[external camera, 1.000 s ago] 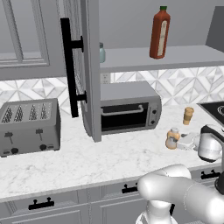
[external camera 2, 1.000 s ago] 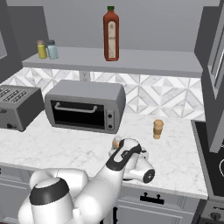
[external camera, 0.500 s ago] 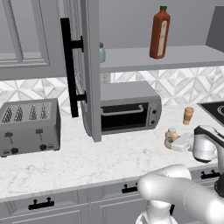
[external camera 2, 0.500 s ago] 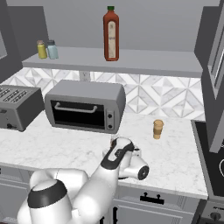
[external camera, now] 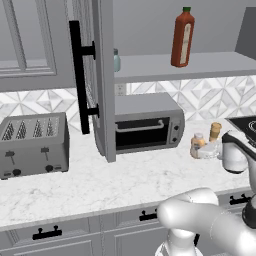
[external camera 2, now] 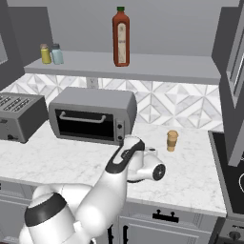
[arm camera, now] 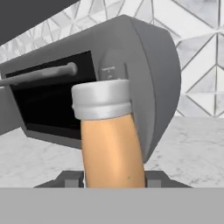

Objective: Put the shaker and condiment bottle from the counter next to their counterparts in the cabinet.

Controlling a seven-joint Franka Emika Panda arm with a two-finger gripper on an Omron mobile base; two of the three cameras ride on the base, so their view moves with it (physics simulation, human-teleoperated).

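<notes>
**Gripper clamps the orange bottle above the counter**

Just above the white marble-patterned counter (external camera: 100, 185), the white arm's two-finger gripper (arm camera: 114, 178) has its jaws closed on the small squat orange condiment bottle with the white cap (arm camera: 110, 140). In the hand view the bottle stands right between the dark finger tips (arm camera: 70, 178), cap up and leaning a touch, with the grey toaster oven (arm camera: 144, 74) behind it. From the left base view, the bottle is just right of the oven, the white hand pressed against its far side. A small tan-brown cylinder (external camera: 215, 131) stands just behind it, near the backsplash.

Up above, the grey wall cabinet (external camera: 95, 75) has its door swung open, black bar handle facing out. On its flat grey shelf stands the tall slim red-orange bottle with the green cap (external camera 2: 121, 37), and well to the left a small yellow jar (external camera 2: 45, 54) beside a pale teal glassy shaker (external camera 2: 57, 54). A silver four-slot toaster (external camera: 32, 144) sits at the far left of the counter.
</notes>
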